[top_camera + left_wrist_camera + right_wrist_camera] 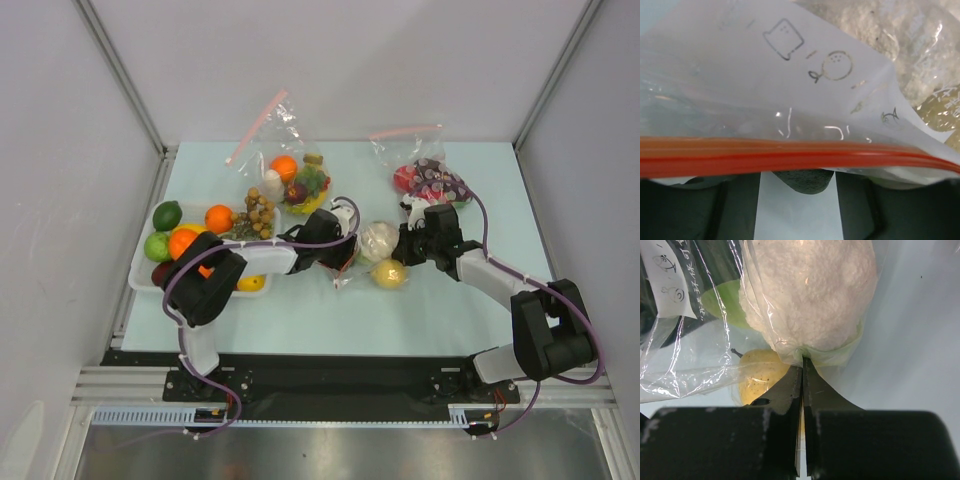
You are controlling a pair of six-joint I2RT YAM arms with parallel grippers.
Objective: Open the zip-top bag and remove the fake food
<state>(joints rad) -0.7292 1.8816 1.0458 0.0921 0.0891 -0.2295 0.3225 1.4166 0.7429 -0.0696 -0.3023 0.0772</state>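
The zip-top bag [362, 258] lies at mid-table between my grippers. Its red-orange zip rim [790, 155] and white label [805, 60] drape across my left gripper [797, 176]. The left fingers stand a little apart, with the dark green piece [805, 182] showing only at the top of the gap between them; their tips are hidden by the rim. My right gripper [803, 362] is shut on the bag's plastic just below the pale leafy head [810, 290]. The yellow fruit [760, 377] lies in the bag beside it. The brown cluster [258, 213] lies outside the bag, in the tray.
A white tray [140, 275] at the left holds green and orange toy fruit. Two clear bags with pink zip strips lie at the back, one with an orange and a banana [290, 175], one with red-purple toys [428, 182]. Grey walls close in both sides.
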